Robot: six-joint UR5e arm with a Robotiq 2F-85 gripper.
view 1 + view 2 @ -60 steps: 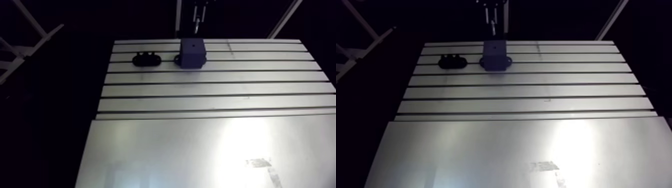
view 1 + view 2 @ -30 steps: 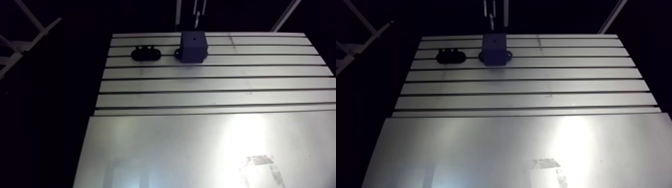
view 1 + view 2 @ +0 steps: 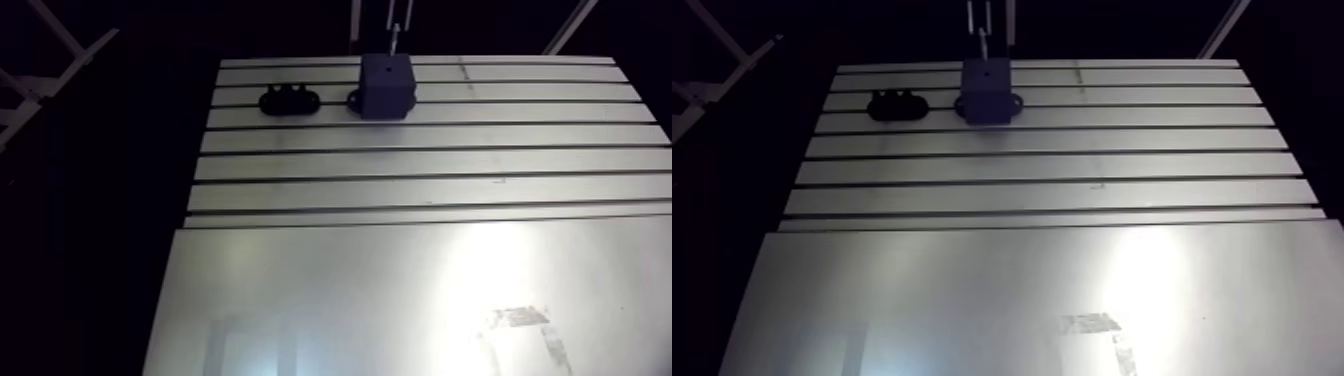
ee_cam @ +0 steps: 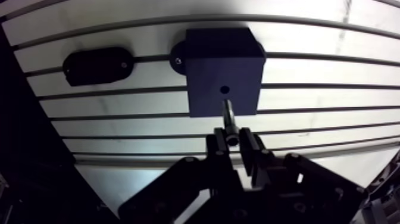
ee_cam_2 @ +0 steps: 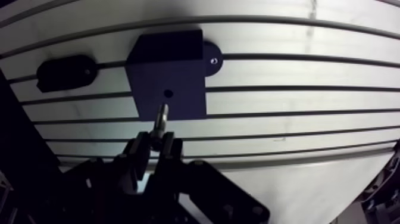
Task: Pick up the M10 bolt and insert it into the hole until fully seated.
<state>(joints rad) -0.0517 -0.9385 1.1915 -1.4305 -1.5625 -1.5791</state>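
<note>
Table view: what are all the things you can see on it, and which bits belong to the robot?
table: one, silver with long slots, under everything
metal sheet: one, shiny silver, on the table's end away from the block
block: one, dark, on the table ahead of the fingers
hole: one, small and round, in the block's top face
oval piece: one, black, beside the block, not touching it
bolt: one, silver, between the fingers, tip just short of the hole
fingers: two, black, shut on the bolt
</note>
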